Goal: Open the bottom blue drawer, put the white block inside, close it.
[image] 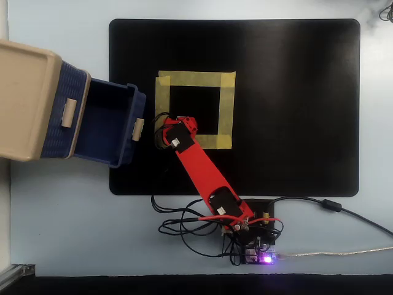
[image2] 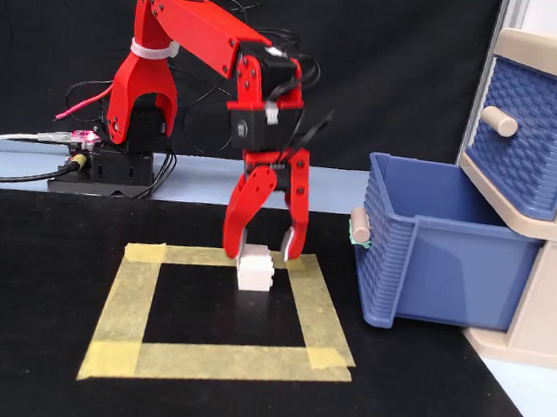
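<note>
Bottom blue drawer [image2: 435, 247] stands open, right of the tape square. Gripper [image2: 262, 251], jaws wide, straddles the white block [image2: 254, 269]; grasping, placing and closing remain

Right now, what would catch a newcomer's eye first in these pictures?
The red arm leans over the black mat, its gripper open astride the white block on the far edge of the yellow tape square. To the right in the fixed view, the bottom blue drawer stands pulled open.
</note>
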`<state>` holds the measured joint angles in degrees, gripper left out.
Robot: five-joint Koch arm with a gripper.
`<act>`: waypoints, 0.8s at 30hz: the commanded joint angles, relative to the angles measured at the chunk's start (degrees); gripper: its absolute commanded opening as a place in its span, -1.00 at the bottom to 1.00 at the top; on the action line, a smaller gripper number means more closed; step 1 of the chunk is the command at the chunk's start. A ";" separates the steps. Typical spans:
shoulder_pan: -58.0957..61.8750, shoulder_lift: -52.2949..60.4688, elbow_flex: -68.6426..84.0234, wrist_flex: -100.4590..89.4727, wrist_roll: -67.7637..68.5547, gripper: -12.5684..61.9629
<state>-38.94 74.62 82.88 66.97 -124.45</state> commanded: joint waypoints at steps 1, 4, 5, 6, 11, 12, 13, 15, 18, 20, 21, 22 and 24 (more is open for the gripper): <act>-0.18 0.26 -0.18 0.18 -0.62 0.24; -0.09 0.09 1.32 0.18 -0.18 0.24; -0.09 0.18 1.67 0.18 0.00 0.24; -0.09 0.18 1.76 0.18 0.00 0.23; 0.18 0.53 1.76 0.26 0.44 -0.37; 0.53 0.88 1.67 0.79 0.44 -0.71; 1.14 1.67 1.67 0.88 0.35 -0.90; 2.46 3.87 1.41 1.23 0.44 -0.88; 3.16 13.54 -0.79 4.22 0.70 -0.88; 3.08 19.86 -6.77 7.82 0.09 -0.88; 2.90 21.01 -11.43 9.58 -0.35 -0.88; 2.37 20.83 -18.19 11.34 -2.11 -0.88; -2.29 18.28 -28.83 13.27 -11.25 -0.88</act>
<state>-37.44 92.37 58.27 78.57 -126.56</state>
